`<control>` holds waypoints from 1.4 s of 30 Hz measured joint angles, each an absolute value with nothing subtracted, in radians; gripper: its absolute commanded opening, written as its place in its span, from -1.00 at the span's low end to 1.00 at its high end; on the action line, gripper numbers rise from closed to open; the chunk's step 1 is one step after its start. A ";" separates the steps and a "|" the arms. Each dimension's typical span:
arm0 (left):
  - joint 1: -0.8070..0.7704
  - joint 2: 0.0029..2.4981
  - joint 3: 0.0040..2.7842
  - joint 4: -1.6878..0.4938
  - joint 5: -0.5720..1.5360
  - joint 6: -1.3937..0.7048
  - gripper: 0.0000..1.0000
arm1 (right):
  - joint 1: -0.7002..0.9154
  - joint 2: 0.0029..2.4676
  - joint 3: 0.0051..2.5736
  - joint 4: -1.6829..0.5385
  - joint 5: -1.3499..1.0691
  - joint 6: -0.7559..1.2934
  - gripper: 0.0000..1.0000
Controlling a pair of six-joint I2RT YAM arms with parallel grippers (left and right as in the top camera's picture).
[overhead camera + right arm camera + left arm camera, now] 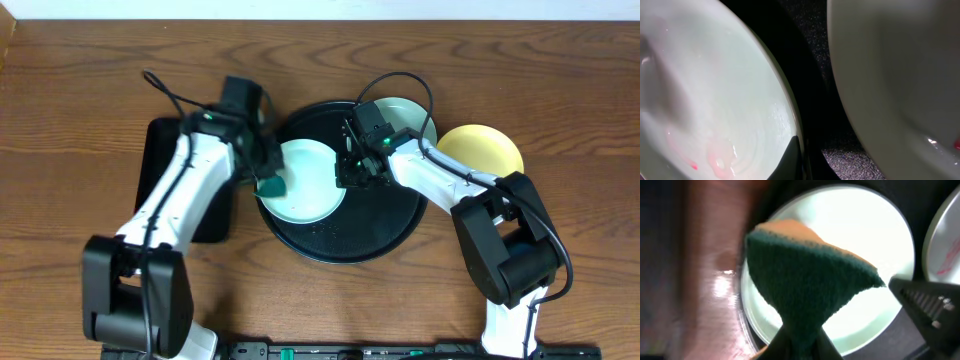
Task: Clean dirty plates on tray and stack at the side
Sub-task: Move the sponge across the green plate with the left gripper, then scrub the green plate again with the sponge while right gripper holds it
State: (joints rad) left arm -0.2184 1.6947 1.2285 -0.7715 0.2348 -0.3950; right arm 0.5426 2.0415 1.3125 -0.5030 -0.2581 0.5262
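A pale mint plate [305, 180] lies on the left part of the round black tray [385, 225]. My left gripper [268, 180] is shut on a green sponge [272, 187] that is held above this plate's left rim. In the left wrist view the sponge [810, 280] covers much of the plate [865, 230]. My right gripper [350, 172] is shut on the plate's right rim; red smears [690, 162] show inside the plate [715, 90]. A second mint plate [408, 118] with red streaks sits at the tray's far right rim. The yellow plate [482, 150] lies on the table right of the tray.
A rectangular black tray [165, 160] lies left of the round tray, partly under my left arm. Bare wooden table [80, 90] surrounds everything. The second plate [900, 75] stands close to my right gripper [801, 160], with a strip of tray [815, 75] between.
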 measured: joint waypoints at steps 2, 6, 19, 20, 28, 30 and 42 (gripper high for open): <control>-0.233 1.695 1.172 -0.700 0.252 -0.388 -0.85 | 0.543 2.041 1.313 -0.503 -0.258 0.526 -0.98; -0.252 1.696 1.087 -0.573 0.268 -0.369 -0.85 | 0.543 2.042 1.313 -0.503 -0.258 0.526 -0.98; -0.331 1.744 1.024 -0.506 0.279 -0.339 -0.86 | 0.543 2.042 1.313 -0.503 -0.258 0.526 -0.98; -0.336 1.746 1.024 -0.499 0.278 -0.339 -0.86 | 0.543 2.042 1.313 -0.503 -0.258 0.526 -0.98; -0.344 1.747 1.021 -0.394 0.095 -0.428 -0.86 | 0.543 2.042 1.313 -0.503 -0.258 0.526 -0.98; -0.345 1.747 1.021 -0.390 0.007 -0.477 -0.85 | 0.543 2.042 1.313 -0.503 -0.258 0.526 -0.98; -0.356 1.747 1.021 -0.491 0.133 -0.434 -0.85 | 0.543 2.043 1.314 -0.501 -0.258 0.525 -0.98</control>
